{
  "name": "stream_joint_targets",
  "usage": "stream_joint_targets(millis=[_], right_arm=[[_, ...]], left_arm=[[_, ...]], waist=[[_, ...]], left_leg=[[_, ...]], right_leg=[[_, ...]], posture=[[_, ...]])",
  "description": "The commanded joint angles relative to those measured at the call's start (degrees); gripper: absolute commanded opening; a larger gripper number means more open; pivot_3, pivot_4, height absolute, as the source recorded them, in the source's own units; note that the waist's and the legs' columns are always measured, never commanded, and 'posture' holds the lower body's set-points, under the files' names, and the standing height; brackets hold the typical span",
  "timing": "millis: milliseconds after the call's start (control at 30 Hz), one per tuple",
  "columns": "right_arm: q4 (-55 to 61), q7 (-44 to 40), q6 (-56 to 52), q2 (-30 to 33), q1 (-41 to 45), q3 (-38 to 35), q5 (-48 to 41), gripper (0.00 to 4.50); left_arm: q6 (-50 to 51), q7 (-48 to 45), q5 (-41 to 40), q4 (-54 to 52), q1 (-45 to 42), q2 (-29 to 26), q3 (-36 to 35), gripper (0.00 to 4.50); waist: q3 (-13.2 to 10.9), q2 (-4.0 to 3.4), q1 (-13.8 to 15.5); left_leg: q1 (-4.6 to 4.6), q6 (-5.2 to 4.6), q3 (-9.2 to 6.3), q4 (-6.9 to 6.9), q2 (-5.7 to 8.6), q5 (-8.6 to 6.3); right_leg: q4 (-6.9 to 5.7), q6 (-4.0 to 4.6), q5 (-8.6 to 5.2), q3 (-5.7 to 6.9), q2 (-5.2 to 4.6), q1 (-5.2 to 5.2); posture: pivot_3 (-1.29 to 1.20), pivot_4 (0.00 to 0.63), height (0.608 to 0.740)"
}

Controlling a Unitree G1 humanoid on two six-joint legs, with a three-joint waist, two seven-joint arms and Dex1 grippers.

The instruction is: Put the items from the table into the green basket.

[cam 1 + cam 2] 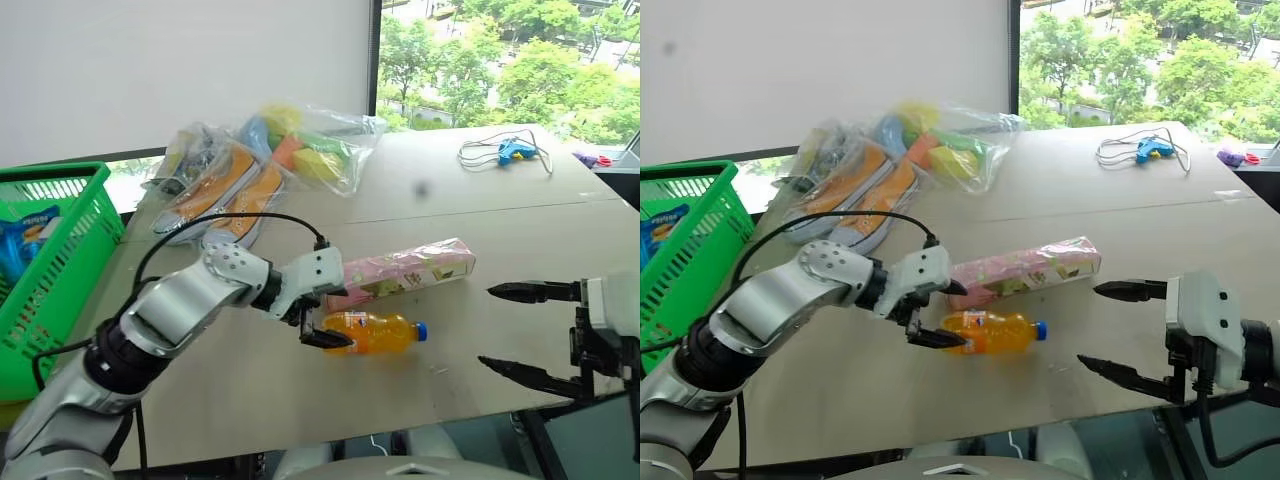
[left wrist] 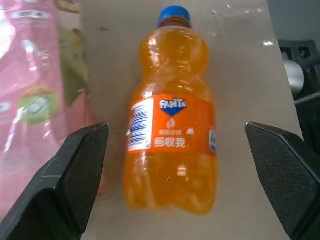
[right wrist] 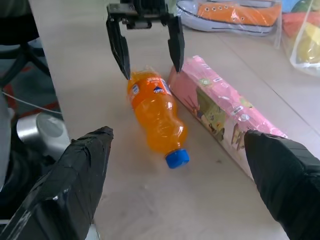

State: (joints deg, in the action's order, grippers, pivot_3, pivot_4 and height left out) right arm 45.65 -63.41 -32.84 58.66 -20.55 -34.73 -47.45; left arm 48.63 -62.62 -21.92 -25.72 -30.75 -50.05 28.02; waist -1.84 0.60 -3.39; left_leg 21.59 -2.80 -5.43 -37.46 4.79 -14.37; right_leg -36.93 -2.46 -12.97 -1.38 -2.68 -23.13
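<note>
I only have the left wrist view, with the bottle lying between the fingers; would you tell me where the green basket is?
Observer: The green basket stands at the table's left edge, to the left of the left gripper.
Operator: Thank you. Is the right gripper near the bottle?
Observer: No, the right gripper hangs open at the table's near right edge, apart from the orange bottle.
Operator: Anything else still on the table?
Observer: Yes: beyond the pink box, the bagged sneakers lie near the far left corner.

Head stereo pair looks forward-down over table point(image 1: 520, 230). Left wrist view sits close above orange bottle point(image 2: 172, 145). Right wrist view faces it from farther; all share bottle.
</note>
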Motion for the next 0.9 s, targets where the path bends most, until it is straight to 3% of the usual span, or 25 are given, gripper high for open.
stream_joint_targets(millis=[33,200,333,400,600,700,767,900], right_arm=[[-4.22,-5.3,0.95,3.42,2.61,-1.36,0.34,4.5],[-8.72,-8.38,1.66,6.38,8.96,3.29,0.44,4.5],[-11.62,-7.73,1.91,6.66,15.27,10.11,2.5,4.5],[-12.68,-4.03,0.78,4.97,19.66,13.77,2.82,4.5],[-14.44,0.45,0.61,1.15,29.27,20.94,5.24,4.5],[-19.14,-0.76,-5.94,0.87,39.35,25.23,0.3,4.5],[-24.06,-1.51,-6.07,-1.29,48.85,30.18,3.15,4.5],[-34.02,-3.55,-9.04,-8.69,67.23,37.6,5.03,4.5]], left_arm=[[-2.88,-3.39,2.4,1.11,-2.01,0.57,2.69,4.46],[-7.95,-4.04,9.87,7.35,-3.94,4.32,9.14,4.46],[-13.02,-4.73,15.53,10.71,-3.75,6.02,12.68,3.27],[-13.93,-4.58,15.57,10.21,-2.76,6.19,11.11,2.99],[-6.23,-4.71,3.77,3.0,1.94,4.72,-4.4,2.99],[-0.38,-5.8,-4.68,1.6,5.98,-0.04,-17.65,2.99],[-1.59,-2.91,-4.41,4.35,8.03,-1.57,-24.16,2.99],[-8.18,8.54,-0.9,13.52,6.18,1.64,-35.26,2.99]], waist=[[0.0,-0.03,-0.43],[-0.25,-0.04,-0.62],[-0.4,-0.12,-0.62],[-0.31,-0.28,-0.52],[-0.33,-0.28,-0.43],[-0.39,-0.28,-0.76],[-0.43,-0.37,-0.77],[-0.55,-0.46,0.53]], left_leg=[[0.0,0.0,-0.01,0.0,-0.01,0.0],[-0.01,-0.01,0.08,0.0,-0.02,-0.01],[0.0,-0.04,0.17,0.0,-0.03,-0.02],[-0.01,-0.1,0.19,0.0,-0.05,-0.06],[0.12,-0.12,0.16,-0.01,-0.04,-0.07],[0.32,-0.12,0.16,-0.01,-0.04,-0.06],[0.27,-0.1,0.2,0.01,-0.05,-0.05],[0.08,0.0,0.23,0.04,-0.06,0.02]], right_leg=[[0.0,0.0,0.0,0.02,0.0,0.0],[0.03,0.14,-0.14,-0.04,0.0,0.01],[0.06,0.02,-0.22,-0.09,-0.04,0.01],[0.08,0.1,-0.17,-0.09,-0.07,0.01],[0.09,0.01,0.02,-0.06,-0.11,-0.1],[-0.01,0.02,0.05,-0.09,-0.07,-0.39],[-0.06,0.03,0.05,-0.15,-0.03,-0.42],[-0.08,0.06,0.08,-0.19,0.02,-0.28]], posture=[[-0.22,0.007,0.74],[-0.22,0.032,0.74],[-0.22,0.038,0.74],[-0.2,0.027,0.74],[-0.15,0.009,0.74],[-0.08,0.001,0.74],[-0.06,0.0,0.74],[0.03,0.0,0.74]])
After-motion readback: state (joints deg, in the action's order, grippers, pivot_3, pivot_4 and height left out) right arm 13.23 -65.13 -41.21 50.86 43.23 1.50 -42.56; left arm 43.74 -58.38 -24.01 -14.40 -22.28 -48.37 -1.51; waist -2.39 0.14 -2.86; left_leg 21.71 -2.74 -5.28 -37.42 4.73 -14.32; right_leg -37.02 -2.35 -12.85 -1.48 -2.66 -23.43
